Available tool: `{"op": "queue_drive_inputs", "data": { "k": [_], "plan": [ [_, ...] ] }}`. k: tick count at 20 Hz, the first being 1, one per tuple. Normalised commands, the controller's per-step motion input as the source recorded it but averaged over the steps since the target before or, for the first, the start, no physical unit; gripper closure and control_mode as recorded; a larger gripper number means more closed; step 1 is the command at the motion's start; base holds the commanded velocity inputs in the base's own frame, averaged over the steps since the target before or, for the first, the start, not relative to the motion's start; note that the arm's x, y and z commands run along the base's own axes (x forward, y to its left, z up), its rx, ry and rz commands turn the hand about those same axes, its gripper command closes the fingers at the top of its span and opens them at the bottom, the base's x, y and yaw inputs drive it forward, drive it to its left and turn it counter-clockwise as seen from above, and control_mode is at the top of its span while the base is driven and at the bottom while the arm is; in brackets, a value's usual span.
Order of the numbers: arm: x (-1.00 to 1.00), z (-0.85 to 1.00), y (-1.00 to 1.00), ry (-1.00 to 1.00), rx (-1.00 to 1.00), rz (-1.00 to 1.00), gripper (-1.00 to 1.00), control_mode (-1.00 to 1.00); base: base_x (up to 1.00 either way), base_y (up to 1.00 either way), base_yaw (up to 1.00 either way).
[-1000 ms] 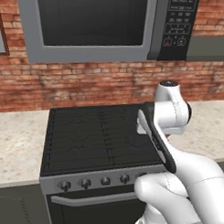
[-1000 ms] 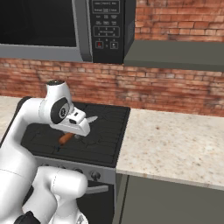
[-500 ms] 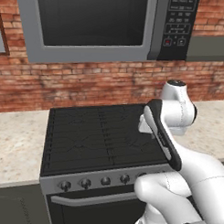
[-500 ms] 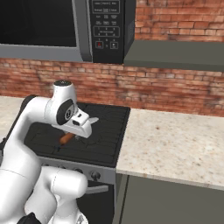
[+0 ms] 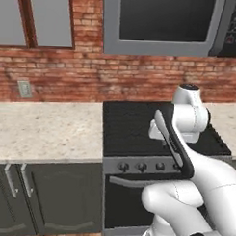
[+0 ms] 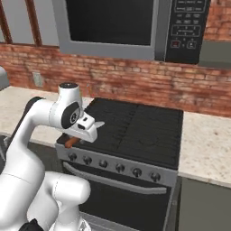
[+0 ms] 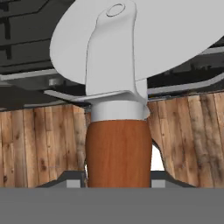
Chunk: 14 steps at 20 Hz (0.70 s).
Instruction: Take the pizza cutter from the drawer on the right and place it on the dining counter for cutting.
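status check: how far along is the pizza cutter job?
Pickup looks done: the pizza cutter sits in the gripper, brown handle between the fingers, round blade out front. In hand: carrying it, in front of the stove. Left: setting it on the dining counter.

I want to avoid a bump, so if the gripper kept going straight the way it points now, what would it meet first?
The gripper is shut on the pizza cutter, whose blade leads. Past the blade, the hand view shows the stove front and wooden floor, so probably the stove, though depth is unclear.
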Motion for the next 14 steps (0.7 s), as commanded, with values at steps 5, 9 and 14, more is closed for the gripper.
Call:
{"op": "queue_drive_inputs", "data": {
  "k": [5,9,14],
  "plan": [
    [0.00,0.00,0.00,0.00,0.00,0.00,1.00,1.00,-0.05,0.66,0.87],
    [0.00,0.00,0.00,0.00,0.00,0.00,1.00,1.00,-0.06,0.19,1.00],
    [0.00,0.00,0.00,0.00,0.00,0.00,1.00,1.00,-0.11,0.06,1.00]
  ]
}}
